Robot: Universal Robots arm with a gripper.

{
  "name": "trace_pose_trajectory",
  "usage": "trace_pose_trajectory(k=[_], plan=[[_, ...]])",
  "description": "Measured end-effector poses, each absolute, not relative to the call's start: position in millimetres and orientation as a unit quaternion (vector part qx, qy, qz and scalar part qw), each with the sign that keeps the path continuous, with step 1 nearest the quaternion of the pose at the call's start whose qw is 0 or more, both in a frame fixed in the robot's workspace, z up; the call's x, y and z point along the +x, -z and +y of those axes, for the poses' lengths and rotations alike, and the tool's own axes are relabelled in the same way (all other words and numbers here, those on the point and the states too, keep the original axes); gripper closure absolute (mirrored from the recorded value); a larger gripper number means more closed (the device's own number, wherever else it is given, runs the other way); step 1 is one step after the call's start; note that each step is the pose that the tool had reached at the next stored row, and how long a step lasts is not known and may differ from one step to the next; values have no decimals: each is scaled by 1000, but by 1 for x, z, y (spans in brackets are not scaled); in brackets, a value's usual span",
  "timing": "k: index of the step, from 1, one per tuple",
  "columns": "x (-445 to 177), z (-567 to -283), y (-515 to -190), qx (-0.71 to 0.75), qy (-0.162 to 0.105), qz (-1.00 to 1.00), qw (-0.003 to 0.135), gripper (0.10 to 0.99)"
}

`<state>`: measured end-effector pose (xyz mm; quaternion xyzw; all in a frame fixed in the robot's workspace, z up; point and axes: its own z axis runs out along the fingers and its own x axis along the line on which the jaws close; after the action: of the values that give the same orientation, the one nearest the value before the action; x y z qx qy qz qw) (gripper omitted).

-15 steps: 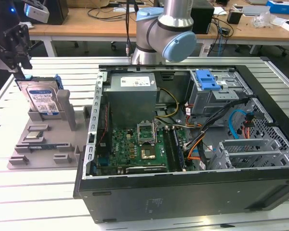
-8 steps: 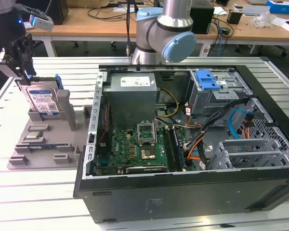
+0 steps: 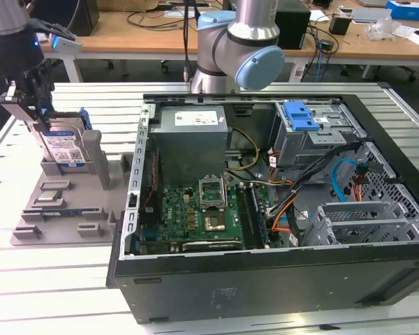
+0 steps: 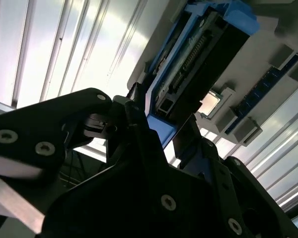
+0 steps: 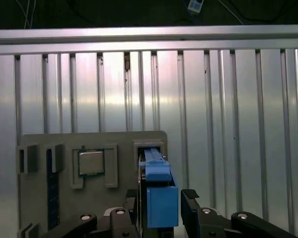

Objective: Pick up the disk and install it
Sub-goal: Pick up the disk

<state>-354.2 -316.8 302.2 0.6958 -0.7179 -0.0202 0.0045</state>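
Item: the disk [image 3: 64, 148]. A silver drive with a white and blue label in a blue plastic bracket. It stands upright on edge in a slot of the grey fixture tray [image 3: 63, 209], at the exterior view's left, well apart from the open computer case [image 3: 265, 279].

Gripper [image 3: 29, 105]: it sits at the disk's upper edge. In the first wrist view its black fingers [image 5: 191, 210] stand on either side of the blue bracket and are open around it. The second wrist view shows the same.

Tray: it lies on the slatted aluminium table [image 3: 42, 279]. A square processor chip [image 5: 91, 162] sits in a pocket just beside the disk's slot.

Case: it lies on its side with the lid off. Inside are a grey power-supply box [image 3: 192, 132], a green motherboard [image 3: 195, 209] and a blue latch [image 3: 300, 115] on the drive cage.
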Motion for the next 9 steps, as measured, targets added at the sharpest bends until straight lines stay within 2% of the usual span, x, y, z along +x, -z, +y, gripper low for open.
trace_pose_trajectory(k=[9], plan=[[-354,-317,-294,702,20,-712,5,604]])
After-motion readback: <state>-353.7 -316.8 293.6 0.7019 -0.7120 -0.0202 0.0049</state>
